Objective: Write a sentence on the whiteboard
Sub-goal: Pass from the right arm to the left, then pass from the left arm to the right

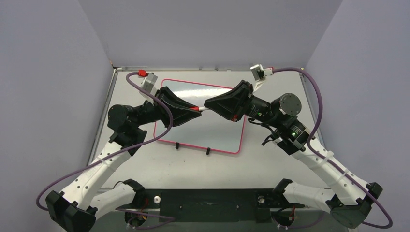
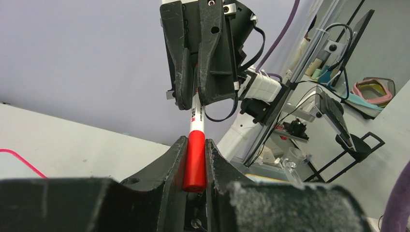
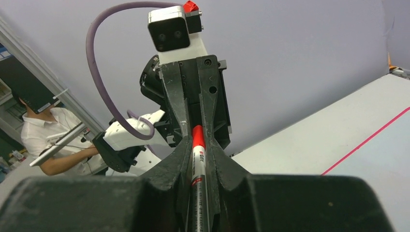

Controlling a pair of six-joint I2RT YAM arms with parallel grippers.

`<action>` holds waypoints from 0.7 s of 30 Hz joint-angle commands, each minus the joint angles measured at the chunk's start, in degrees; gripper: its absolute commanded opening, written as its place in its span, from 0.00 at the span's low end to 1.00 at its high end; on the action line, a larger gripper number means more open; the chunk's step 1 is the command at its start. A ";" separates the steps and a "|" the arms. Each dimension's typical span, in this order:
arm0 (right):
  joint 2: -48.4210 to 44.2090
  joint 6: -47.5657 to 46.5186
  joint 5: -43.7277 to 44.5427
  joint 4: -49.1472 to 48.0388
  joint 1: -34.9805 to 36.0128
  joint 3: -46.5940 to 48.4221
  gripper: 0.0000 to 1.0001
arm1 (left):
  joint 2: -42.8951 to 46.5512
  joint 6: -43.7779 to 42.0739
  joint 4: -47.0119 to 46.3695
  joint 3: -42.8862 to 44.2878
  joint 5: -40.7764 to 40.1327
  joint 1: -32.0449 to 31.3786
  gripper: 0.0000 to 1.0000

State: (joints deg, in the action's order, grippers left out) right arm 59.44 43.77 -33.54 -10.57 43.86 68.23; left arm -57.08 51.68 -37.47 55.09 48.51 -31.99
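Observation:
The whiteboard [image 1: 212, 131], white with a thin pink-red frame, lies flat mid-table. I see no red sentence on its visible part. A marker [image 1: 199, 109] with a red cap and white-grey barrel hangs level above the board between both grippers. My left gripper [image 1: 192, 110] is shut on the red cap [image 2: 195, 164]. My right gripper [image 1: 209, 107] is shut on the barrel [image 3: 199, 166]. In the left wrist view my left gripper [image 2: 196, 141] faces the right one [image 2: 195, 99]. In the right wrist view my right gripper [image 3: 199, 141] faces the left one [image 3: 193, 124]. The cap sits on the barrel.
Two small black clips [image 1: 177, 145] [image 1: 208, 151] sit on the board's near long edge. Grey walls close in the table at the back and both sides. The board's pink frame [image 3: 367, 140] shows on the right. A person [image 3: 46, 137] sits beyond the table.

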 commanded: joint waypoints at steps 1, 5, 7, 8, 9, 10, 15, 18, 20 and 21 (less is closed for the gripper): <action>0.64 -4.94 -0.95 6.39 -0.34 2.96 0.16 | 0.53 -2.33 -0.47 2.71 1.99 0.00 0.00; 0.61 -5.41 -1.11 7.57 -0.31 3.09 0.47 | 0.91 -2.69 -0.75 2.10 1.19 0.02 0.00; 0.57 -5.68 -1.04 8.12 -0.30 3.26 0.58 | 0.92 -2.67 -0.96 1.96 1.00 0.00 0.00; 0.45 -5.79 -0.98 8.33 -0.34 3.24 0.61 | 0.87 -2.65 -1.07 1.93 0.98 0.00 0.00; 0.39 -6.04 -0.75 8.67 -0.34 3.23 0.62 | 0.90 -2.55 -1.17 1.90 1.02 0.00 0.00; 0.30 -6.14 -0.68 8.84 -0.35 3.27 0.62 | 0.87 -2.55 -1.14 1.94 0.99 0.00 0.00; 0.24 -6.19 -0.75 8.90 -0.35 3.30 0.49 | 0.88 -2.55 -1.11 1.86 1.18 0.02 0.00; 0.47 -6.05 -0.73 8.90 -0.32 3.72 0.37 | 0.91 -2.68 -1.11 1.65 1.09 0.00 0.00; 0.54 -6.06 -0.68 8.90 -0.31 3.94 0.35 | 0.99 -2.82 -0.96 1.61 1.06 0.00 0.00; 0.67 -6.02 -0.62 8.90 -0.33 3.98 0.34 | 0.91 -2.90 -0.76 1.60 1.21 0.00 0.00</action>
State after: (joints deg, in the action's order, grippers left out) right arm 59.77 38.26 -34.63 -1.10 43.92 70.00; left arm -57.08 49.65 -36.84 55.13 48.47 -31.90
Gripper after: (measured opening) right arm 0.354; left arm 0.129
